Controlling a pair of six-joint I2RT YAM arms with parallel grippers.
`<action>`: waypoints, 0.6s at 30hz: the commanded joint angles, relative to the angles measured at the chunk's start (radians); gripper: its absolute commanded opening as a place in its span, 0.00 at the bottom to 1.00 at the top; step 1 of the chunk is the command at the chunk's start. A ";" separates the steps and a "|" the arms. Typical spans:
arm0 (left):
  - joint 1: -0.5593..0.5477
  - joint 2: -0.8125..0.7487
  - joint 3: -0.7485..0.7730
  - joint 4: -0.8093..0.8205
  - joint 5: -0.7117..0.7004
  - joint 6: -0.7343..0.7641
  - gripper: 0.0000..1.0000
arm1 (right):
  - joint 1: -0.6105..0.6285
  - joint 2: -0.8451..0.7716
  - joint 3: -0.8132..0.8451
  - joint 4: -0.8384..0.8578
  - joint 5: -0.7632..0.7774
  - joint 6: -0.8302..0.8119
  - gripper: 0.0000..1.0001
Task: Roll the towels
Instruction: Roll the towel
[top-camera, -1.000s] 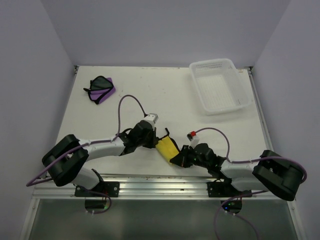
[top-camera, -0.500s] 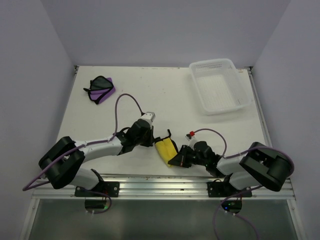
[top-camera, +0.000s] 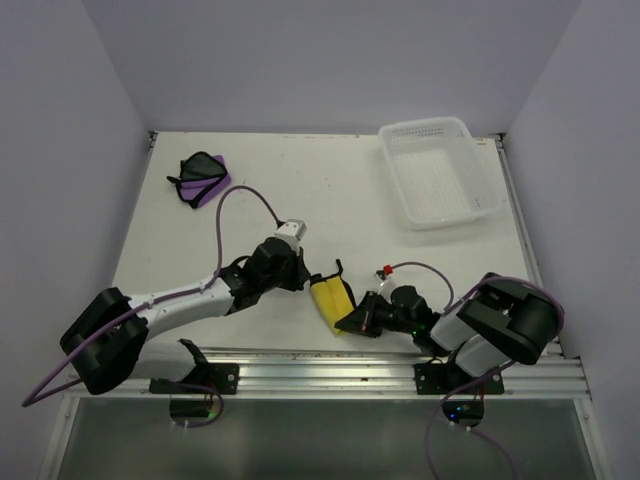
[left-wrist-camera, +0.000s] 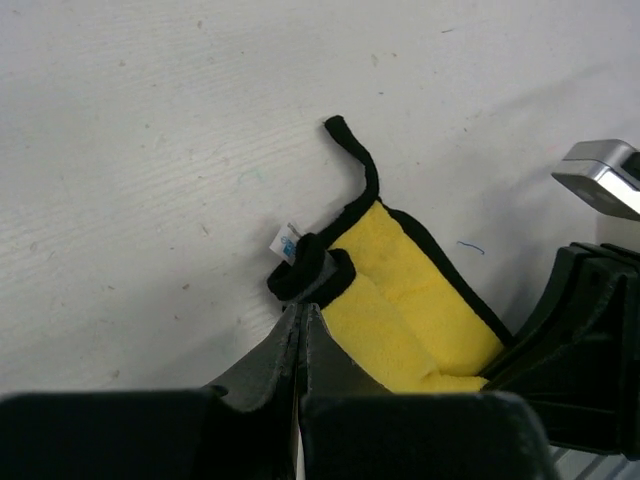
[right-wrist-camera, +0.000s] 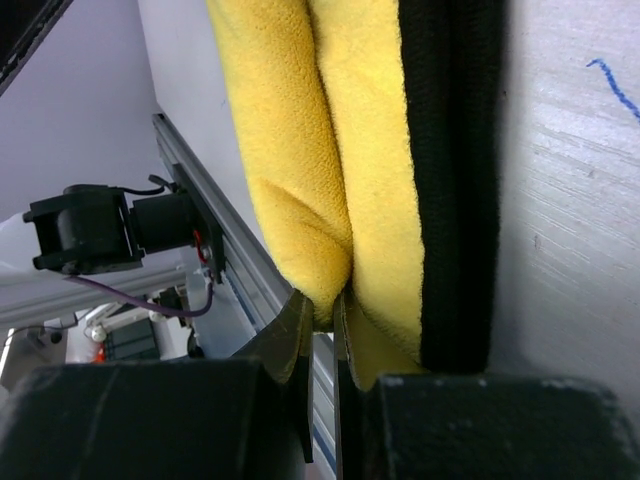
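Observation:
A yellow towel (top-camera: 332, 296), folded into a narrow strip with black edging, lies near the table's front edge between my two grippers. Its black loop (left-wrist-camera: 355, 160) points away from me. My left gripper (top-camera: 308, 281) is shut, and its tips (left-wrist-camera: 301, 312) hover above the table by the towel's black-edged far left corner. Nothing shows between them. My right gripper (top-camera: 351, 320) is at the strip's other end, shut on a fold of the yellow towel (right-wrist-camera: 330, 150), which is pinched between its fingertips (right-wrist-camera: 335, 305). A purple towel (top-camera: 203, 178) lies crumpled at the far left, away from both arms.
A white perforated basket (top-camera: 440, 170) stands at the back right. The metal rail (top-camera: 320, 365) along the table's front edge runs just in front of the right gripper. A purple cable (top-camera: 245, 200) arcs over the table above the left arm.
The rear links of both arms have swung, the left one toward the lower left and the right one inward. The yellow towel has stayed almost in place between the grippers.

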 joint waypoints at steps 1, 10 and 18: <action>0.006 -0.046 -0.043 0.128 0.107 0.041 0.00 | -0.005 0.025 -0.010 0.044 -0.022 0.027 0.00; -0.050 -0.012 -0.086 0.274 0.172 0.021 0.00 | -0.006 0.117 -0.006 0.133 -0.036 0.031 0.00; -0.113 0.103 -0.043 0.297 0.144 0.010 0.00 | -0.008 0.189 -0.010 0.246 -0.054 0.027 0.00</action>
